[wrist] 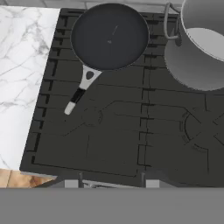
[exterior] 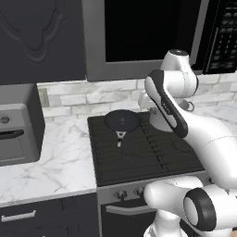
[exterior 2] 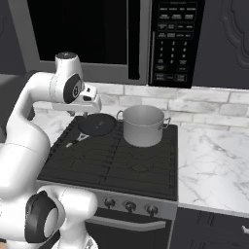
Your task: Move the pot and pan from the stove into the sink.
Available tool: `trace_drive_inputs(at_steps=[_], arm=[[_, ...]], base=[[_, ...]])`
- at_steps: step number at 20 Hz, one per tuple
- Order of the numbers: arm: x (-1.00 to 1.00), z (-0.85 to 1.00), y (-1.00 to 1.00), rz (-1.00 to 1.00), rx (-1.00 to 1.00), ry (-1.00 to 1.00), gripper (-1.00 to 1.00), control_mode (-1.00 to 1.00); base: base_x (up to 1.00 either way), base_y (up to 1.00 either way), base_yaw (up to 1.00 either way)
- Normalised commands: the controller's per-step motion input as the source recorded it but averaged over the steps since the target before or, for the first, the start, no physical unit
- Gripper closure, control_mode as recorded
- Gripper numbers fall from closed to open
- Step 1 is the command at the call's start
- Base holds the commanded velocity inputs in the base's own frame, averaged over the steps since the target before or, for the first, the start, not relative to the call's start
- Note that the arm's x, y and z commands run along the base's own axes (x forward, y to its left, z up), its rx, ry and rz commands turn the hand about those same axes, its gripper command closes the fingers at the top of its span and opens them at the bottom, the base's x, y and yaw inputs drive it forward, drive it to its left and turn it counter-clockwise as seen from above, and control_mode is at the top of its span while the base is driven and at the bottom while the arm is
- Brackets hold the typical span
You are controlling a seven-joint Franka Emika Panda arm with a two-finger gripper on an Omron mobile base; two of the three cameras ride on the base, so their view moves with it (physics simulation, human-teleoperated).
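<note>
Pan (wrist: 109,36) and pot both sit on the stove (wrist: 113,144), so neither has been moved to the sink yet. Going left to right in the hand view: white marble counter (wrist: 22,78) runs along the left edge of the cooktop; next comes the black pan on the rear left burner, its short handle (wrist: 81,89) angled down toward the front, which leaves it free to be reached from above; then the bare front grates; and at far right the steel pot (wrist: 199,48) on the rear right burner, one side handle turned toward the pan. Pan and pot stand near each other but apart. From the right base view, the hand hangs above the pan's side of the stove, probably lining up on it first. Whether the gripper's jaws are spread or pressed together, I cannot tell; nothing seems to be held
</note>
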Motion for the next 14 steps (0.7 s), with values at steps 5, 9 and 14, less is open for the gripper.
trace_drive_inputs(at_steps=[5, 9, 14], arm=[[-0.07, -0.03, -0.07, -0.02, 0.04, 0.0, -1.0, -1.0], [-0.1, -0.06, -0.04, -0.01, 0.04, 0.0, -1.0, -1.0], [-0.03, -0.04, -0.02, 0.0, 0.08, 0.0, -1.0, -1.0]], base=[[0.0, 0.0, 0.0], [0.0, 0.0, 0.0], [0.0, 0.0, 0.0]])
